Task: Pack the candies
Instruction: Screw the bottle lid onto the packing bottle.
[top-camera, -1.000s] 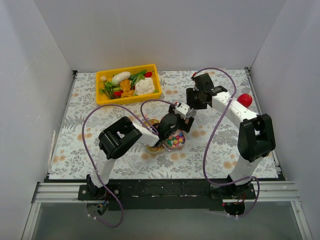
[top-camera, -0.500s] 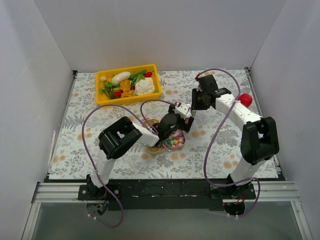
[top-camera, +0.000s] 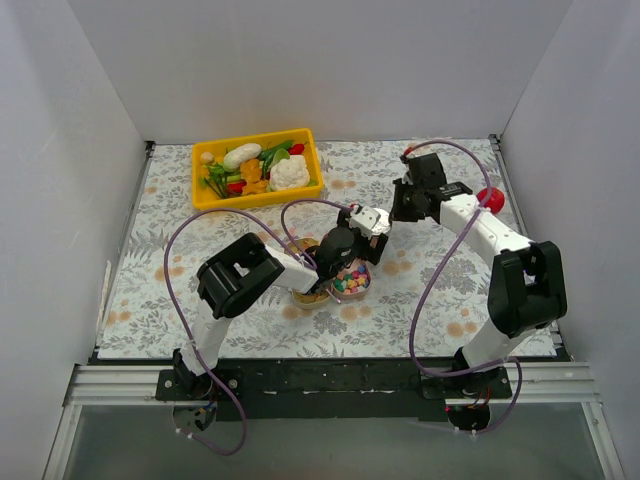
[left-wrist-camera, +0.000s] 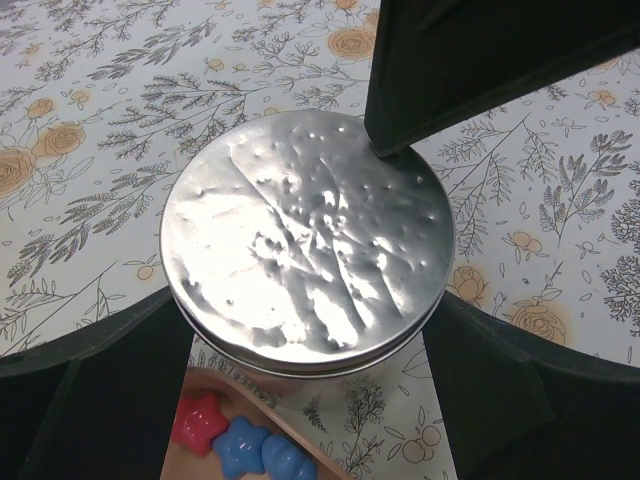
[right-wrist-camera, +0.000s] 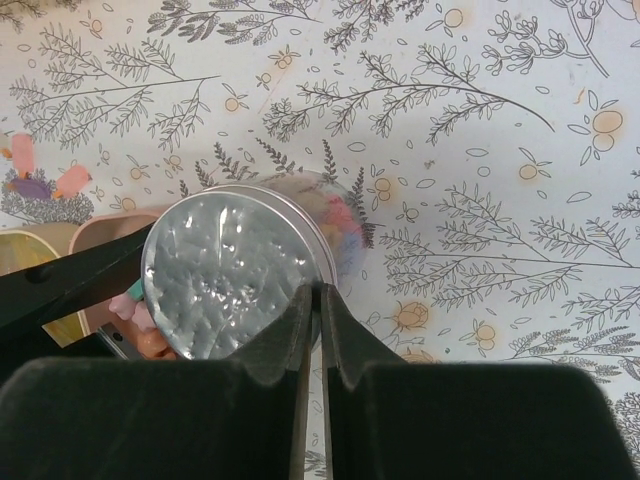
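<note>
A clear jar with a dimpled silver lid (top-camera: 368, 219) (left-wrist-camera: 305, 240) (right-wrist-camera: 235, 275) is held at the table's middle. My left gripper (top-camera: 360, 230) (left-wrist-camera: 305, 365) is shut on the jar body just under the lid. My right gripper (top-camera: 388, 210) (right-wrist-camera: 320, 292) is shut and empty at the lid's rim; its dark fingers (left-wrist-camera: 440, 70) touch the lid's edge. Pastel candies (right-wrist-camera: 340, 222) show through the jar wall. More candies (top-camera: 350, 280) (left-wrist-camera: 235, 445) fill a bowl below the jar. Yellow-orange candies (top-camera: 310, 293) lie in a second bowl, partly hidden by the left arm.
A yellow tray (top-camera: 255, 137) of toy vegetables stands at the back left. A red ball (top-camera: 489, 199) sits at the right edge behind the right arm. White walls close in three sides. Purple cables loop over both arms.
The right gripper's jaws have closed from half open to shut at the lid's rim, and the right arm has swung rightward. The left arm and jar have stayed still.
</note>
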